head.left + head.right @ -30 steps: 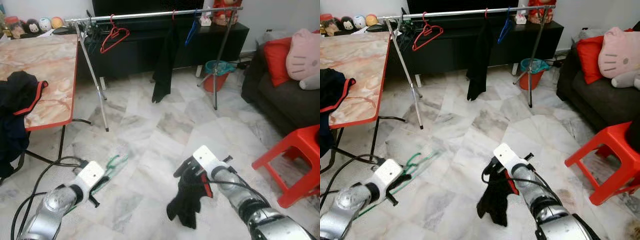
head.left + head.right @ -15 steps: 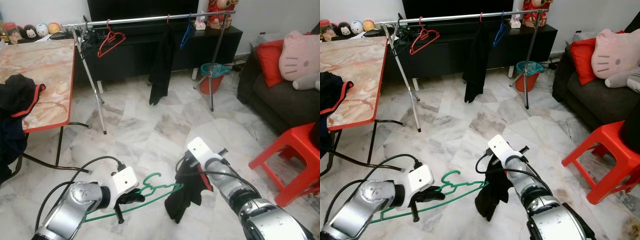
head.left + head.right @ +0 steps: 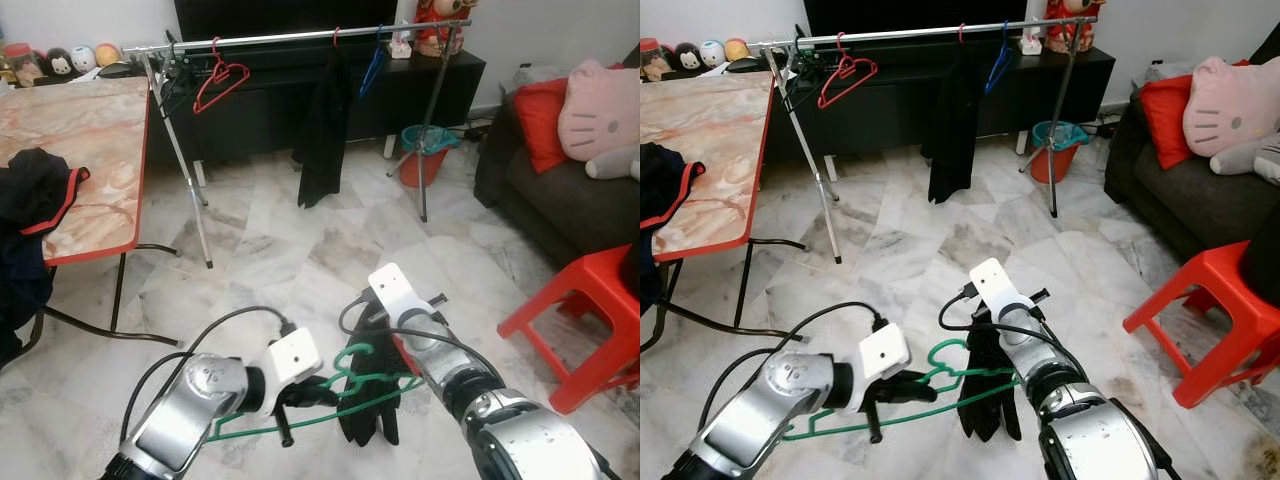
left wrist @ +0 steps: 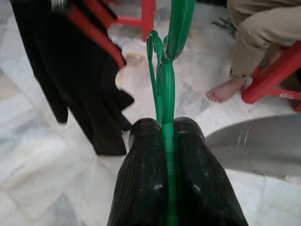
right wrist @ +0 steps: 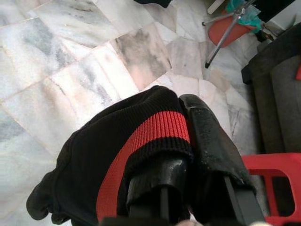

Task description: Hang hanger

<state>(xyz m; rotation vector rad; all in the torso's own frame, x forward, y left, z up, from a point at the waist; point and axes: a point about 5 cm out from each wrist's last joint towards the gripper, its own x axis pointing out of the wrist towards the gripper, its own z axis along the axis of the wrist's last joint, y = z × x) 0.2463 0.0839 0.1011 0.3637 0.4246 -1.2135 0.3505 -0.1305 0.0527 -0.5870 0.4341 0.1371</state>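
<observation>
Here, the left gripper (image 3: pixel 290 396) is clamping a green hanger (image 3: pixel 350 378) low over the marble floor (image 3: pixel 300 260), apart from the black garment (image 3: pixel 988 385) the right gripper (image 3: pixel 992 330) is pinching. The hook is clear of that cloth. Open floor is lying ahead before the clothes rail (image 3: pixel 300 35), table (image 3: pixel 90 150) left, red stool (image 3: pixel 575 320) right.

A table (image 3: pixel 95 150) stands left, a sofa (image 3: pixel 560 190) right, a clothes rack (image 3: pixel 300 35) behind between them.
</observation>
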